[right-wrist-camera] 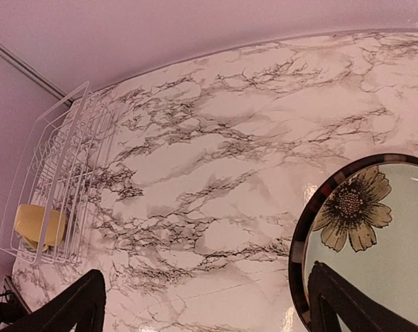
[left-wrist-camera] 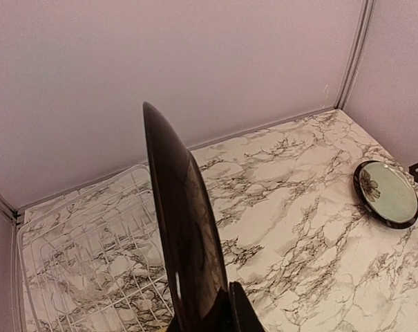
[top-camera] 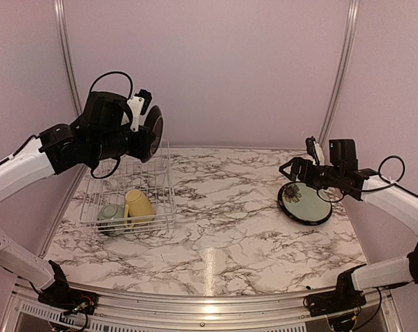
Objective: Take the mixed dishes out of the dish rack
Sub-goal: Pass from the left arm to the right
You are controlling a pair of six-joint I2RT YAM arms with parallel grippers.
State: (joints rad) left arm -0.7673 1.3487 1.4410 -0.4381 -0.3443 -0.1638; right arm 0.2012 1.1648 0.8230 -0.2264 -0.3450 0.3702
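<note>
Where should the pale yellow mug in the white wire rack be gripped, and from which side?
Probably across its rounded body, from above: the pale yellow mug sits low inside the white wire dish rack, whose grid sides block a sideways approach, and the small pale-green bowl crowds its handle side.

No text, label, brand, number or sign can be read on the raised dark plate [left-wrist-camera: 188, 228], the flowered plate [right-wrist-camera: 395, 249], the mug [top-camera: 138, 205], the dish rack [top-camera: 168, 187] or the tabletop [top-camera: 222, 228].
</note>
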